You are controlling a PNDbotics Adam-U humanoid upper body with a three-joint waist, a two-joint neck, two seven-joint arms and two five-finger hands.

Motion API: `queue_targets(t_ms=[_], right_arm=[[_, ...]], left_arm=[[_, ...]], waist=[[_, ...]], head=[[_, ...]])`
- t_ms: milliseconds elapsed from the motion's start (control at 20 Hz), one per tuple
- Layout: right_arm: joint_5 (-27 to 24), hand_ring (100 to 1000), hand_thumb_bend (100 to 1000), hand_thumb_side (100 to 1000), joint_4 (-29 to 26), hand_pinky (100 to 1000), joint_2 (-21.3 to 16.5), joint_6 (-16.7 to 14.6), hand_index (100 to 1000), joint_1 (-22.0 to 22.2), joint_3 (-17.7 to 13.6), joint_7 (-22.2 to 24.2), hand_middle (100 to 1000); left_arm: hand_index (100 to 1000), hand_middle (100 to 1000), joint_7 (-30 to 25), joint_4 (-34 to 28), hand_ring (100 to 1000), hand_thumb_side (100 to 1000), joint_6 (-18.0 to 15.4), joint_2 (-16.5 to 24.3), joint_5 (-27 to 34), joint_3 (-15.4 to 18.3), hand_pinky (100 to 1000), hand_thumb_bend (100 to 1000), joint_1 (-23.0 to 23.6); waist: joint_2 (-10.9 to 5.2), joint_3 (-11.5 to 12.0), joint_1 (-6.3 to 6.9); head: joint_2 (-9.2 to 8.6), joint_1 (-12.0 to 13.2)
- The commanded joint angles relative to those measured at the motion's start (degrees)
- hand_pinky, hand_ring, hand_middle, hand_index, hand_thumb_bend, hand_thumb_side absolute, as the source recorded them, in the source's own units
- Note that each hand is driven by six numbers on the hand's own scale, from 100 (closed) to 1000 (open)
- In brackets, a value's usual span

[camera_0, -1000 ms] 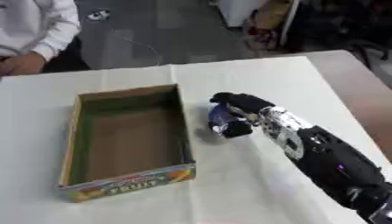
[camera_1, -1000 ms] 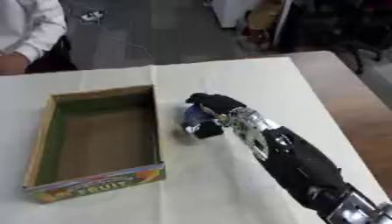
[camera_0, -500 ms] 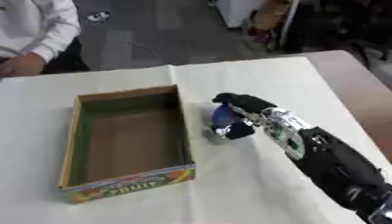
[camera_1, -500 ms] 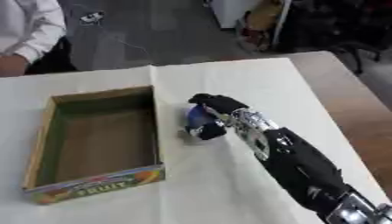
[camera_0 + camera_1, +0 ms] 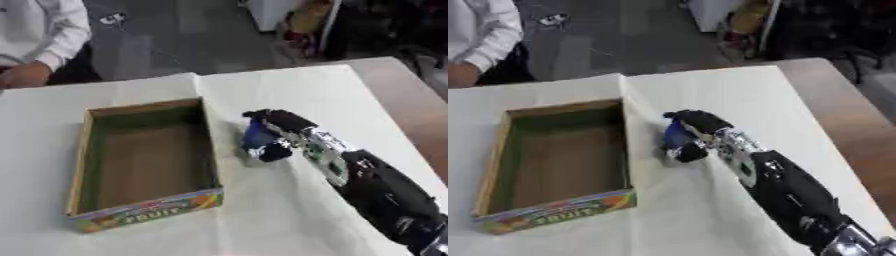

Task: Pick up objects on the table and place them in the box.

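Right hand [image 5: 284,131] reaches in from the lower right of the left eye view, its black and silver forearm lying diagonally across the white-covered tabletop [image 5: 332,90]. Its dark fingers [image 5: 282,119] curl over the top of a small blue object [image 5: 258,136], with the thumb low at the object's near side, so the hand is clamped on that object. What the object is cannot be made out beyond its blue colour and a pale or silvery patch at its base. It sits at the tabletop surface; whether it is lifted clear cannot be told. Just to the left of the hand stands an open cardboard box [image 5: 83,165], with green inner walls, a brown floor and a printed fruit label on the near end. The blue object is outside the box, just beside its right wall. Nothing shows inside the box.

In the right eye view the same right hand [image 5: 703,129] is wrapped around the blue object [image 5: 677,135], fingers arched over it and the object partly hidden beneath them. The box [image 5: 499,150] lies to the hand's left, its right wall near the object but apart from it. Beyond the hand, the bare brown edge of the tabletop [image 5: 833,95] shows past the white cover.
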Motion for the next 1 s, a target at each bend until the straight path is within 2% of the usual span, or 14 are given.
queue_targets(t_ms=[50, 100, 150, 200, 300, 450, 700, 900, 1000], right_arm=[[-0.2, 100, 100, 406, 2.2, 100, -0.3, -0.6, 447, 1.8, 0.2, -4.2, 266], [-0.1, 100, 100, 371, 2.2, 100, -0.3, -0.9, 356, 1.9, 0.3, -5.8, 179], [0.0, 100, 100, 338, 1.9, 100, -0.2, -1.6, 305, 1.9, 0.5, -7.5, 117], [0.1, 100, 100, 288, 1.9, 100, -0.2, -2.1, 253, 2.0, 0.6, -8.9, 100], [0.7, 100, 100, 280, 1.3, 100, -0.3, -3.7, 207, 2.1, 0.8, -12.0, 100], [0.9, 100, 100, 266, 1.0, 100, -0.3, -5.6, 185, 2.2, 1.1, -15.0, 100], [1.1, 100, 100, 255, 0.2, 100, -0.7, -6.9, 186, 1.3, 1.2, -16.1, 100], [-2.5, 100, 100, 250, -2.8, 100, -1.4, -6.3, 195, 0.3, 1.8, -16.1, 100], [-6.3, 100, 100, 272, -4.9, 100, -1.5, -4.9, 209, 0.4, 2.1, -15.5, 100]], left_arm=[[733, 833, -0.1, -0.9, 590, 860, -0.2, 0.6, -0.2, 0.4, 493, 100, -0.1], [733, 833, -0.1, -0.9, 590, 861, -0.2, 0.6, -0.2, 0.4, 492, 100, -0.1], [733, 833, -0.2, -0.9, 590, 861, -0.2, 0.6, -0.2, 0.4, 492, 100, 0.0], [733, 833, -0.2, -0.9, 590, 861, -0.3, 0.6, -0.3, 0.4, 492, 100, 0.0], [733, 834, -0.1, -0.9, 590, 861, -0.3, 0.6, -0.4, 0.3, 492, 100, 0.2], [733, 834, -0.2, -0.9, 590, 861, -0.3, 0.6, -0.5, 0.3, 491, 100, 0.3], [733, 834, -0.2, -0.9, 590, 861, -0.3, 0.7, -0.5, 0.2, 491, 100, 0.4], [733, 834, -0.3, -0.9, 590, 861, -0.3, 0.7, -0.5, 0.1, 490, 100, 0.6], [733, 834, -0.3, -0.9, 590, 861, -0.3, 0.7, -0.5, 0.0, 491, 100, 0.7]], waist=[[-0.40, -0.2, 0.43], [-0.40, -0.2, 0.46], [-0.40, -0.3, 0.50], [-0.40, -0.3, 0.52], [-0.41, -0.3, 0.56], [-0.47, -0.4, 0.62], [-0.58, -0.5, 0.64], [-0.71, -0.5, 0.60], [-0.79, -0.5, 0.56]], head=[[-0.12, -0.7], [-0.15, -0.8], [-0.18, -0.9], [-0.20, -0.9], [-0.21, -1.1], [-0.18, -1.2], [-0.13, -1.5], [0.03, -1.7], [-0.01, -1.9]])
